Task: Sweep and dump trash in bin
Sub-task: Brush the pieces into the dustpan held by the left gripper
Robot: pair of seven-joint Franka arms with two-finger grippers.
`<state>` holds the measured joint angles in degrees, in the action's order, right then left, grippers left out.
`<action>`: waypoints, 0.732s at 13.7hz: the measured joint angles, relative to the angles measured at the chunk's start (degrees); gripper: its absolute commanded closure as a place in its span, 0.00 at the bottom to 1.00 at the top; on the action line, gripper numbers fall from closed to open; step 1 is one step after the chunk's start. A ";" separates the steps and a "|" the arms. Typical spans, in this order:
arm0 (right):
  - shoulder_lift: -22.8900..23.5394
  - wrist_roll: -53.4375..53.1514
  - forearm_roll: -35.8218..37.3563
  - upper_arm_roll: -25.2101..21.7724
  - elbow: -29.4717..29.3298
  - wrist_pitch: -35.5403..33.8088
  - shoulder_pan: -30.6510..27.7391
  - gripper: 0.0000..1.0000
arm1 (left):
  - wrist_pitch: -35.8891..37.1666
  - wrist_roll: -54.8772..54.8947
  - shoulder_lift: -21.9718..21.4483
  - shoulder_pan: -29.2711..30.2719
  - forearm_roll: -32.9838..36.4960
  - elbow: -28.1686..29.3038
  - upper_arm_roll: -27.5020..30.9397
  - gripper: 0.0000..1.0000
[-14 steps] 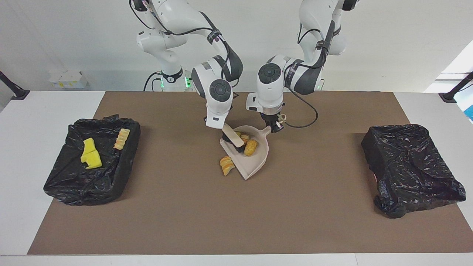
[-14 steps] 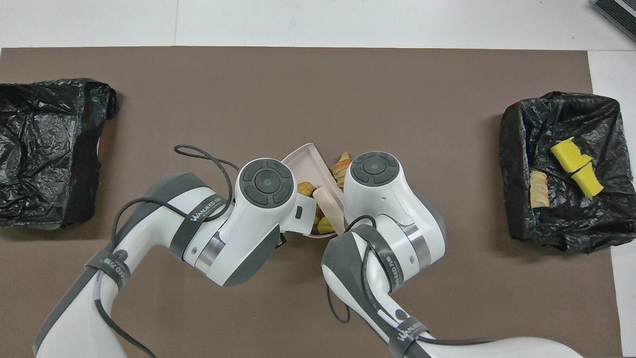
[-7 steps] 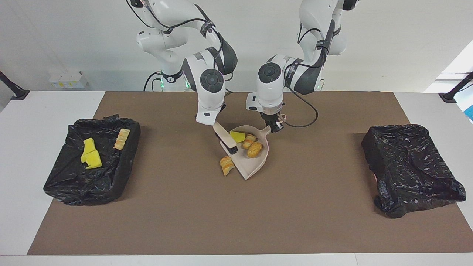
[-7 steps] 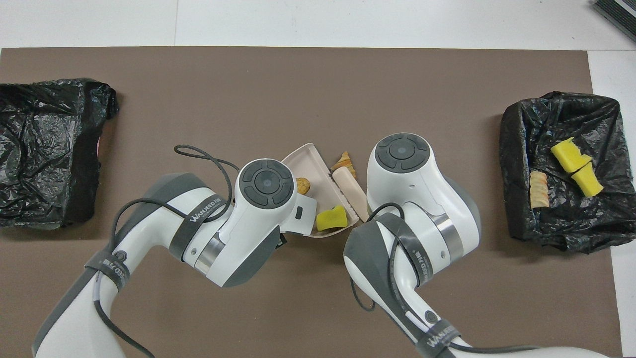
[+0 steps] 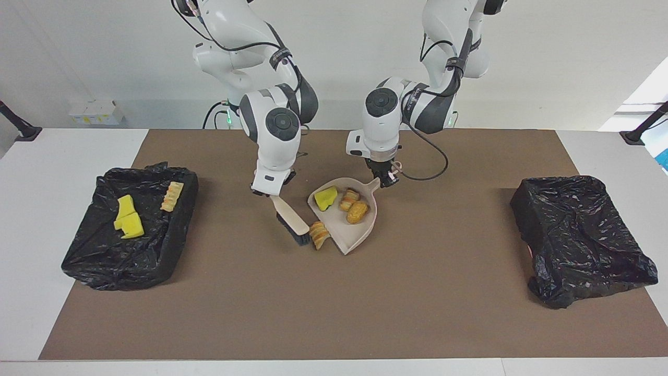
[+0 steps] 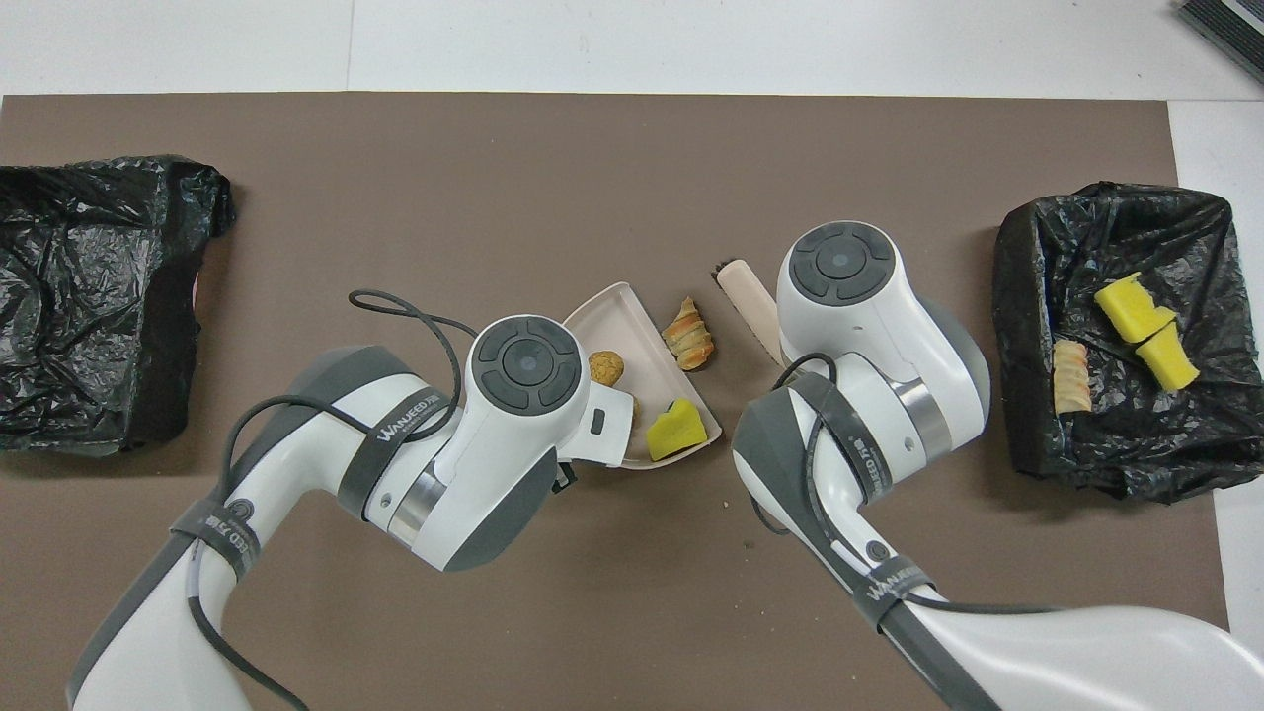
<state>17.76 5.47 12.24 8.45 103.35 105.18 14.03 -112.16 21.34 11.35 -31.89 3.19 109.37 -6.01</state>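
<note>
The beige dustpan (image 5: 360, 230) (image 6: 617, 314) lies mid-mat, and my left gripper (image 5: 388, 178) is shut on its handle. In the pan lie a yellow-green sponge chunk (image 5: 326, 198) (image 6: 676, 433) and two golden pastries (image 5: 357, 212) (image 6: 605, 367). One croissant piece of trash (image 5: 319, 234) (image 6: 688, 334) rests on the mat against the pan's open edge. My right gripper (image 5: 270, 191) is shut on the beige brush (image 5: 289, 218) (image 6: 746, 294), whose black bristles touch the mat beside that croissant. The bin (image 5: 88, 256) (image 6: 1027, 296) toward the right arm's end holds yellow sponge chunks (image 5: 129, 219) and a pastry (image 5: 171, 196).
A second black-bagged bin (image 5: 579, 235) (image 6: 89, 296) sits toward the left arm's end of the brown mat. In the overhead view both wrists cover their grippers. White table borders the mat on three sides.
My right arm has lifted the brush out of the dustpan and carried it toward its own end, down beside the loose croissant. The sponge chunk in the pan is now uncovered. The left arm barely moved.
</note>
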 measured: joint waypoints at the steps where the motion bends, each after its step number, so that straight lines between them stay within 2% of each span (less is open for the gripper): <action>1: 1.71 0.00 0.25 0.08 -0.85 0.52 0.03 1.00 | -0.02 0.00 0.00 0.00 -0.15 0.03 0.00 1.00; 3: 3.71 0.00 0.23 0.29 -2.11 1.48 0.43 1.00 | -0.02 0.00 0.00 0.00 -0.30 0.15 -0.02 1.00; 6: 4.06 0.00 -1.42 0.68 -1.85 3.13 2.43 1.00 | -0.02 0.00 -0.01 -0.02 -0.43 0.43 -0.04 1.00; 10: 3.01 -0.22 -11.58 0.80 -0.04 0.77 5.70 1.00 | -0.02 0.00 -0.19 -0.02 -0.51 1.19 -0.04 1.00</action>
<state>20.77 5.25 0.66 9.25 103.32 105.95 19.73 -112.18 21.34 11.16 -31.91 2.67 110.56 -6.05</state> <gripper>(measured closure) 0.740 0.687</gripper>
